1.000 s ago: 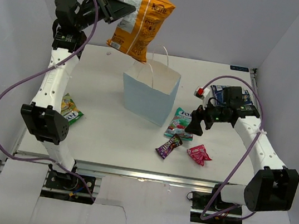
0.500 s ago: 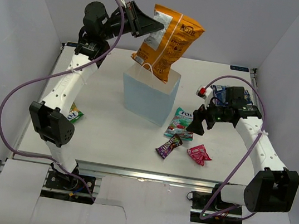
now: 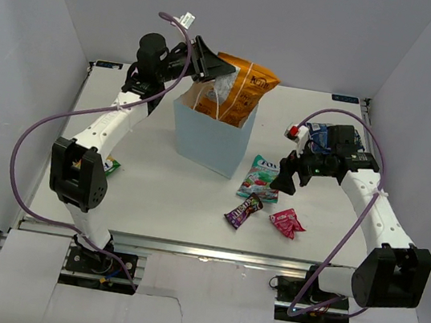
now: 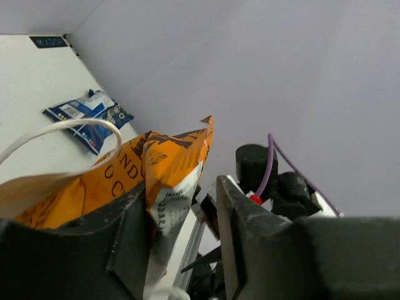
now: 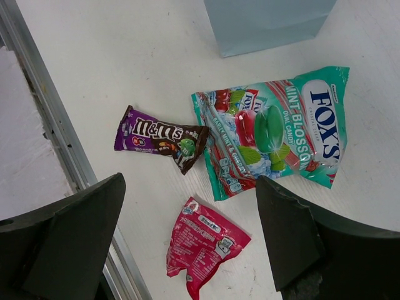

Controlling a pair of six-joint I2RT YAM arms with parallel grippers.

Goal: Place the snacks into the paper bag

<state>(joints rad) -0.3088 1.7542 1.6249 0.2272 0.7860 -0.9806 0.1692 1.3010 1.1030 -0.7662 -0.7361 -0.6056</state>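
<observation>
Near the table's [image 3: 154,193] front edge lie the small purple packet [image 3: 242,210] and small pink-red packet [image 3: 287,222], with the teal-red packet [image 3: 260,177] just behind. The right gripper [image 3: 283,178] hovers above them, fingers spread wide and empty. Beyond, the orange chip bag [image 3: 247,85] stands half inside the paper bag [image 3: 206,140], its top corner between the left gripper's [image 4: 181,194] parted fingers, touching only one. The blue-white bag [image 4: 87,115] lies farthest back

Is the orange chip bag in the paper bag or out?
Partly in: the chip bag has its bottom inside the paper bag, top sticking above the rim.
</observation>
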